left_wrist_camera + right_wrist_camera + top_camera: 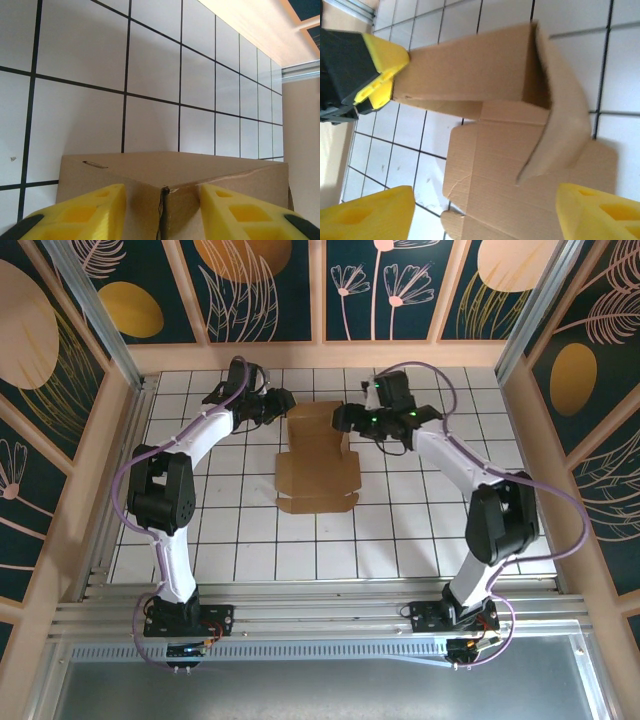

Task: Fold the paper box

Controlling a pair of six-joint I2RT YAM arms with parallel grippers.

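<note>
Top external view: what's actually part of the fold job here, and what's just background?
Job:
- plain brown cardboard box sheet, one wall raised
- left end effector, part open at that wall
- right end effector, open above the sheet

Not part of it:
- white tiled tabletop
- blue floral wall panels
- aluminium rail

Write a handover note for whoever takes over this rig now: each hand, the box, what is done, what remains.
Left hand: part open at the raised far wall of the paper box.
Right hand: open above the flat panel, holding nothing.
Done: far wall folded up.
To do: the near panels and flaps lie flat on the table; fold and tuck them.
</note>
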